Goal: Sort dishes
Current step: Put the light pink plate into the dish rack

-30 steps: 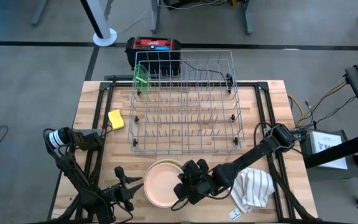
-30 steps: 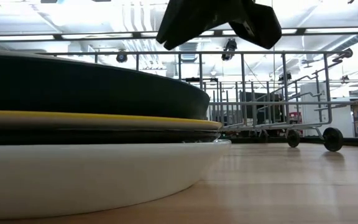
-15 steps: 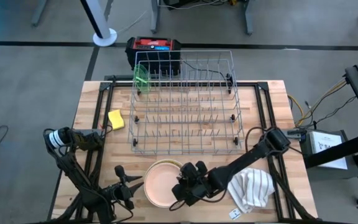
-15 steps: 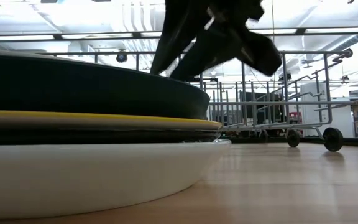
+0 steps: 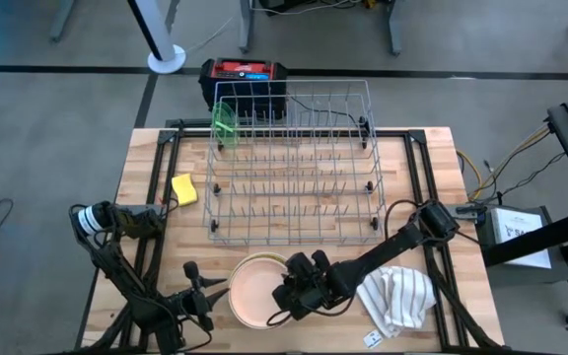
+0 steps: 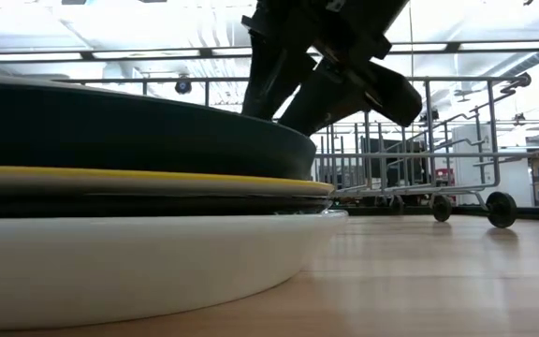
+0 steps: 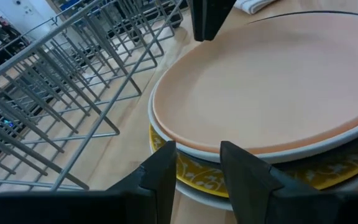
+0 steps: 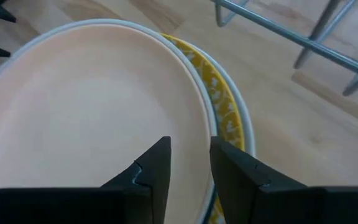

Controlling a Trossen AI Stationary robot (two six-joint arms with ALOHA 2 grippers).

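Stack of dishes at the table's near edge, topped by a peach plate (image 5: pixel 257 290) over a yellow-patterned plate (image 8: pixel 224 115). The right gripper (image 5: pixel 286 298) is lowered onto the stack's right rim, its fingers (image 8: pixel 156 163) narrowly parted astride the peach plate's edge. The left gripper (image 5: pixel 202 292) waits just left of the stack, fingers slightly apart, holding nothing. Behind stands a wire rack (image 5: pixel 294 163) holding one green dish (image 5: pixel 224 122).

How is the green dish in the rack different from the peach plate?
The green dish stands on edge in the wire rack; the peach plate lies flat on top of a stack on the table. The green dish looks see-through and smaller; the peach plate is solid and wider. Both are round.
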